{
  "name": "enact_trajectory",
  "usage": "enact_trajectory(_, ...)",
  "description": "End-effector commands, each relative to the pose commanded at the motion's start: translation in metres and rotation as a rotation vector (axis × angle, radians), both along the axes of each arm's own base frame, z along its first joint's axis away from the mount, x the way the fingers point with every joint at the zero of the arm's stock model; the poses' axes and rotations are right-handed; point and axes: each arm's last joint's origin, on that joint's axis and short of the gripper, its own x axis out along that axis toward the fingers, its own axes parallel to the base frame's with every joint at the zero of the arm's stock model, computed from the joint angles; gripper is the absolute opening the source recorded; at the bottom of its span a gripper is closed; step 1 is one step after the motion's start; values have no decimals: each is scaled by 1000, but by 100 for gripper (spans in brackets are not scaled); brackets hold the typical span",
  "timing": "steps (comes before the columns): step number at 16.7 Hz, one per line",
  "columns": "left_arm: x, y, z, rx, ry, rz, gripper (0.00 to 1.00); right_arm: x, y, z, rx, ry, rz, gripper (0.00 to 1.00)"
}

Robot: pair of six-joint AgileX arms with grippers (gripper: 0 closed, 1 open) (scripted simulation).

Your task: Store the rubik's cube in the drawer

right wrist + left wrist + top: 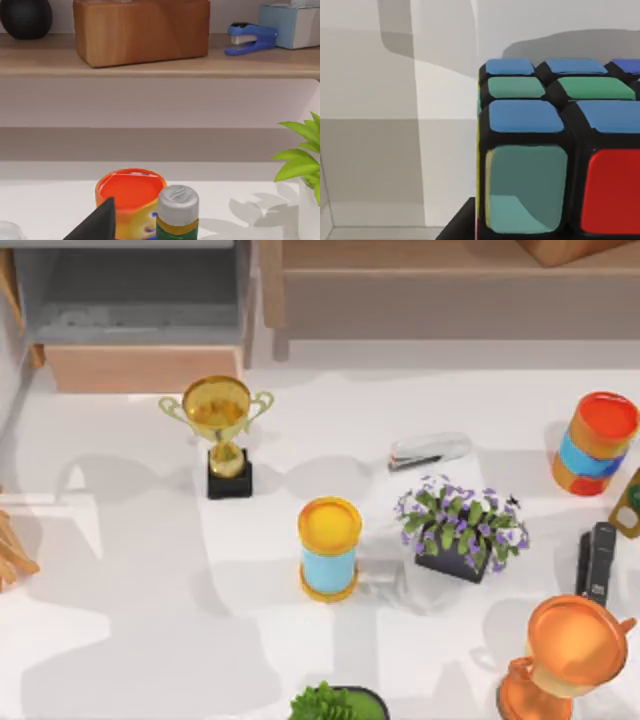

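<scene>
The rubik's cube sits very close in the left wrist view, black-framed with blue, green, teal and red squares. A dark part of my left gripper presses against the cube's side, and pale grey walls and floor lie behind it. The drawer stands pulled out at the table's far left, grey inside with a tan wood front panel. A dark tip of my right gripper shows in the right wrist view, near the striped cylinder and a small silver-capped bottle.
On the table stand a gold trophy, a yellow-and-blue cylinder, a purple flower pot, a clear stapler, a striped cylinder, a black stapler, an orange trophy and a green plant. The long shelf runs along the back.
</scene>
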Motion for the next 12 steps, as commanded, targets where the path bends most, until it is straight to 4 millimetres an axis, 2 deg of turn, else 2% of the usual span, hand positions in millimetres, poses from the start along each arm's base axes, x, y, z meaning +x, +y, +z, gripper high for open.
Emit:
enact_trajectory(6, 0, 0, 0, 0, 0, 0, 98, 0, 0, 0, 0, 0, 0, 100)
enact_trajectory(12, 0, 0, 0, 0, 0, 0, 100, 0, 0, 0, 0, 0, 0, 100)
